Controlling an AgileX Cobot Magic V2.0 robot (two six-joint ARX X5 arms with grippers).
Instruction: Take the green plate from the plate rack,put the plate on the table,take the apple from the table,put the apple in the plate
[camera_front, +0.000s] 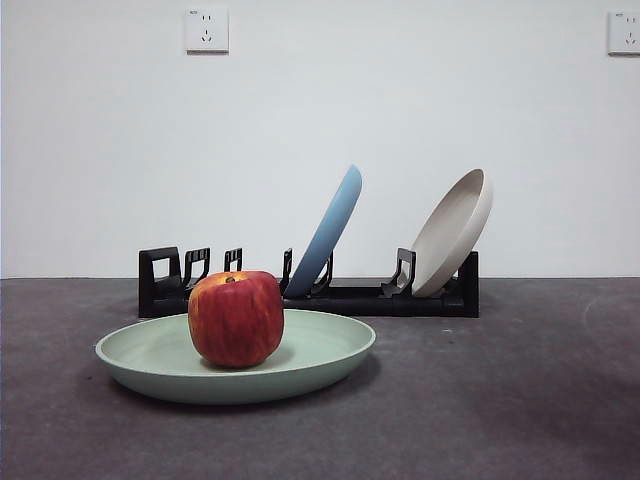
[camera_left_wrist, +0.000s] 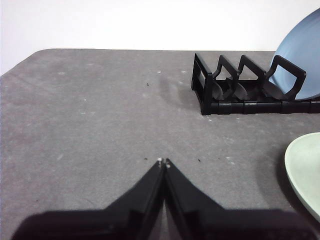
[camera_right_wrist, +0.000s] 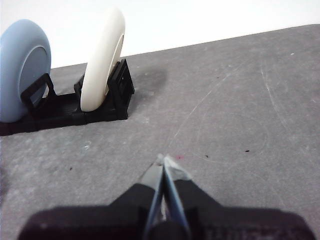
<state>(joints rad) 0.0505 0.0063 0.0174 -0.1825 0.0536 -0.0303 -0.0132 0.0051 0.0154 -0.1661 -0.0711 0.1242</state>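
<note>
Both tools are seen closed and empty: the left tool (camera_left_wrist: 163, 162) is held over bare surface (camera_left_wrist: 100, 130) with its jaws pressed together, well apart from the plate, and the right tool (camera_right_wrist: 163, 160) is likewise shut with nothing between its jaws. Nearest in the front view, the green plate (camera_front: 330, 352) is lying flat on the surface, and the apple (camera_front: 236, 318) is set upright inside it, near the plate's middle. The task is judged complete. Little risk remains, but the apple could be rolled toward the rim if the plate were nudged by an arm passing low. Farther back, the rack (camera_front: 350, 297) is standing with the blue plate (camera_front: 328, 232) and the white plate (camera_front: 452, 232) leaning in its slots; either could be tipped out by a careless sweep.
</note>
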